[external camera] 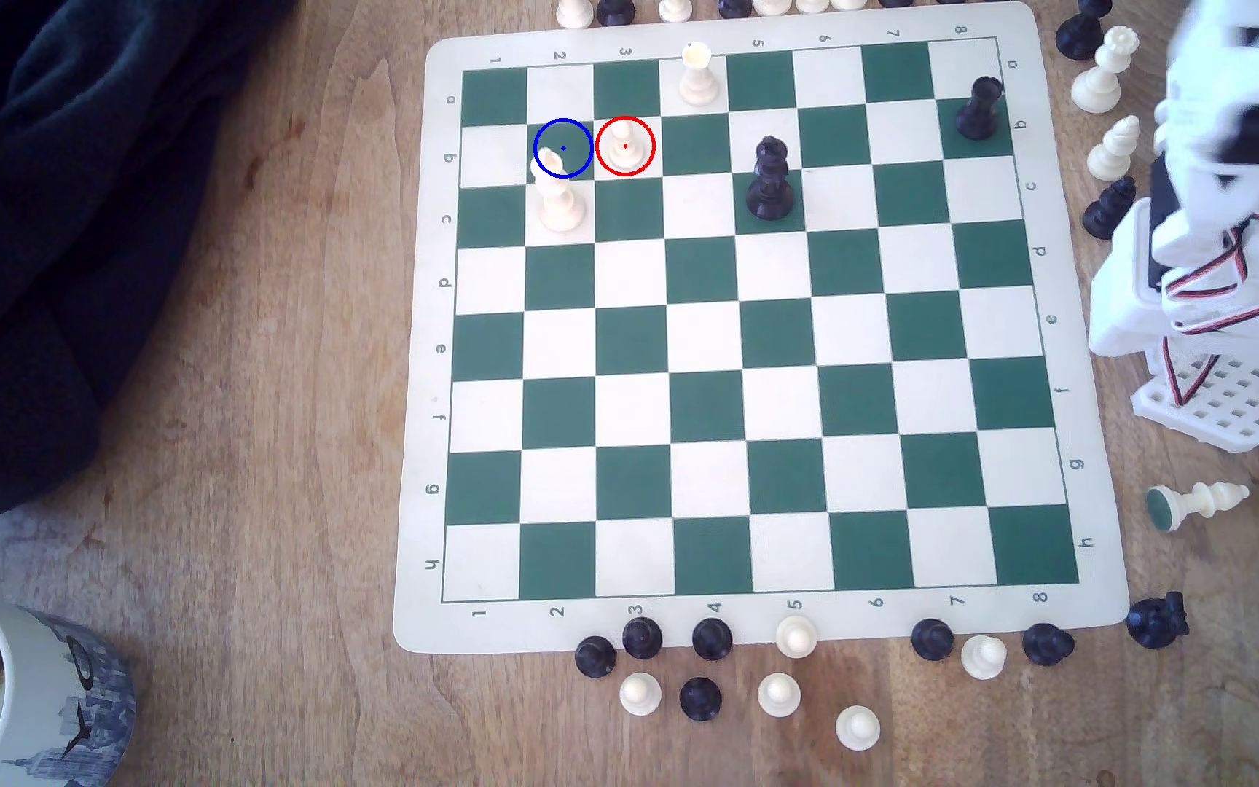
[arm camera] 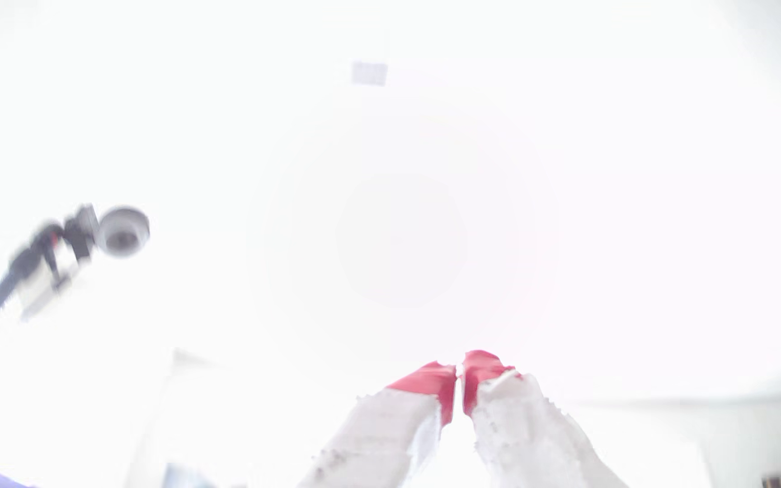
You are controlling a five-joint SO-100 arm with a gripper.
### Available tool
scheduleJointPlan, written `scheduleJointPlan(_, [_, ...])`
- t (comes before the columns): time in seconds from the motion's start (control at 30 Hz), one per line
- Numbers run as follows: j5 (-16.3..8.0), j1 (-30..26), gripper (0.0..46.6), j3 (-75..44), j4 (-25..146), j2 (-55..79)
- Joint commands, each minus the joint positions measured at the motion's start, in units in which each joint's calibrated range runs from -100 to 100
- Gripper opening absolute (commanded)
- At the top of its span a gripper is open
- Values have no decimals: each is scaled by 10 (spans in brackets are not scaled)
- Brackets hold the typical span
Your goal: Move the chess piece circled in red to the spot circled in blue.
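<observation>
The wooden table (external camera: 248, 454) holds a green and cream chess board (external camera: 747, 333). The white robot arm (external camera: 1217, 227) sits folded at the exterior view's right, off the board. Its gripper (arm camera: 459, 375) points up, red tips pressed together, holding nothing. The small cream pawn (external camera: 625, 147) stands in the red ring. The blue-ringed green square (external camera: 570, 140) is just beside it.

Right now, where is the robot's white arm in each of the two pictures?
Exterior view: the arm stands off the chessboard, at the exterior view's right edge, with its upper part blurred.
Wrist view: its two red-tipped fingers, closed almost tip to tip, point into a washed-out bright background.
Shared landmark: the arm's white plastic shell.
</observation>
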Motion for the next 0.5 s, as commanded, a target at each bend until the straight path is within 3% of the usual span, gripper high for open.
scheduleJointPlan(0.0, [-1,48,2,-84,249,-1])
scheduleJointPlan(0.07, [-1,77,2,-132,375,-1])
scheduleJointPlan(0.33, [-2,111,2,-260,561,94])
scheduleJointPlan(0.4, [-2,120,48,-302,627,119])
scheduleJointPlan(0.47, [-15,115,36,-325,651,135])
